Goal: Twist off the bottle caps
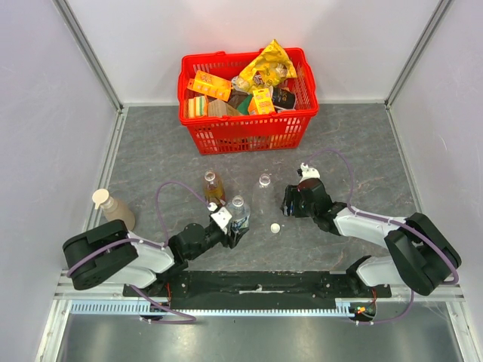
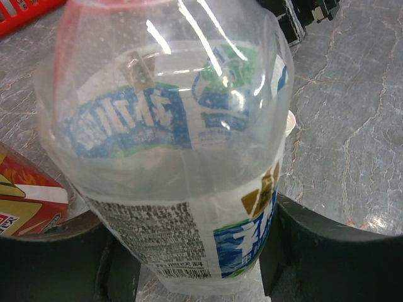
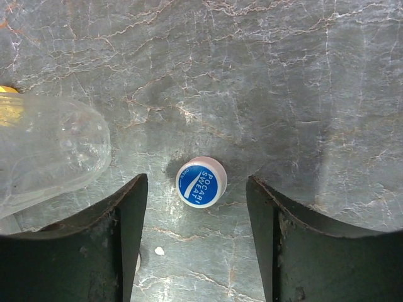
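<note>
Standing beside the grey marbled table (image 1: pixel 355 166), I judge that the step in hand is the putting down of one cap. The small round blue plastic cap with a white rim (image 3: pixel 201 182) lies flat on the table top, printed face up. It is exactly between the two dark fingers of the right gripper (image 3: pixel 197 189). This gripper is released: its jaws stand apart, and neither of them touches the cap.

The left gripper (image 1: pixel 238 225) is clenched around the lower body of the clear plastic bottle with the blue printed label (image 1: pixel 239 205) and holds it upright. The neck of this bottle is bare.

The small round white cap (image 1: pixel 276 227) lies loose on the table, just beside the held bottle.

Behind the held bottle stands the amber bottle with a red label (image 1: pixel 214 188). Its top looks pale, so I think it is bare; the yellow cap lies loose on the table. The next move then calls for the right arm to lift clear of the blue cap. The left gripper must let go of the held bottle.

Now the count. I see four bottles on the table: the held one, the amber one, a second small clear bottle (image 1: pixel 264 181), and a brownish bottle with a wide beige cap (image 1: pixel 113 210) at the far left. There are three loose caps and one red plastic basket (image 1: pixel 245 136) full of packets.
</note>
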